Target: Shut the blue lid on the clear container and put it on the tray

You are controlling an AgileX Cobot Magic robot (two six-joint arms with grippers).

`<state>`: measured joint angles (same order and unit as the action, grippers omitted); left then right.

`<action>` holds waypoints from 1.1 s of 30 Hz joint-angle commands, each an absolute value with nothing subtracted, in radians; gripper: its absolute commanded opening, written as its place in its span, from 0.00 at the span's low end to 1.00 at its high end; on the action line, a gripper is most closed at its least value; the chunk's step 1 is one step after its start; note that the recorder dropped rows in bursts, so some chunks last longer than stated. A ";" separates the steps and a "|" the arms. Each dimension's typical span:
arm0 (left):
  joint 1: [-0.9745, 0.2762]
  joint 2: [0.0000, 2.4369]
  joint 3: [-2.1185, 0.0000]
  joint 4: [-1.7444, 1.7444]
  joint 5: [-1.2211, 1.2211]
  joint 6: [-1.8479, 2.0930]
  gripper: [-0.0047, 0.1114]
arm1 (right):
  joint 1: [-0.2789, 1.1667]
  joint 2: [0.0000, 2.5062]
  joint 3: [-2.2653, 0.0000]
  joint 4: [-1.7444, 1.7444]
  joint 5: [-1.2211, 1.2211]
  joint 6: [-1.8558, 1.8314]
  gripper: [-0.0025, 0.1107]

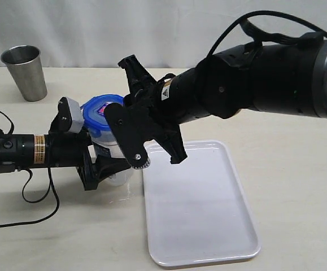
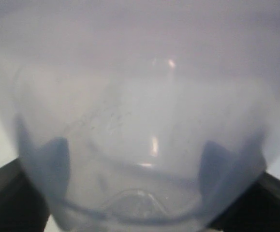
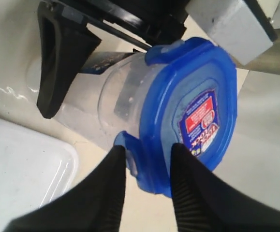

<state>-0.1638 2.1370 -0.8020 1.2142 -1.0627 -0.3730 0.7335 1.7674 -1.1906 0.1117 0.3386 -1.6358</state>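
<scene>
The clear container (image 1: 117,151) stands just left of the tray (image 1: 208,226), with my left gripper (image 1: 95,165) shut on its lower body. In the left wrist view its blurred wall (image 2: 140,121) fills the picture, dark fingers (image 2: 9,198) showing at both lower corners. The blue lid (image 1: 99,110) with its red-and-white sticker sits on top of the container. My right gripper (image 3: 147,155) reaches in from the right and is shut on the blue lid's (image 3: 193,106) rim. One finger (image 3: 113,169) is outside a snap flap and the other rests on the lid's top.
A grey steel cup (image 1: 25,70) stands at the back left. A black cable (image 1: 36,197) loops on the table under the left arm. The white tray's corner (image 3: 19,164) lies close beside the container. The right arm hangs over the tray's far end.
</scene>
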 commanded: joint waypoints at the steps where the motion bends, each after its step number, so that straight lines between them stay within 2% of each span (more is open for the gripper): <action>1: -0.175 2.143 -0.793 1.297 -1.040 -0.363 0.04 | 0.735 1.818 -1.151 0.113 0.358 -1.627 0.24; 11: -0.175 2.143 -0.793 1.235 -1.083 -0.061 0.04 | 0.735 1.717 -1.151 0.237 0.360 -1.627 0.24; 20: -0.175 2.143 -0.793 1.106 -1.140 0.406 0.04 | 0.735 1.532 -1.151 0.390 0.329 -1.627 0.42; 24: -0.175 2.143 -0.793 1.102 -1.219 0.500 0.04 | 0.735 1.500 -1.151 0.439 0.330 -1.634 0.42; 33: -0.175 2.143 -0.793 1.114 -1.215 0.493 0.04 | 0.735 1.591 -1.174 0.443 0.420 -1.711 0.42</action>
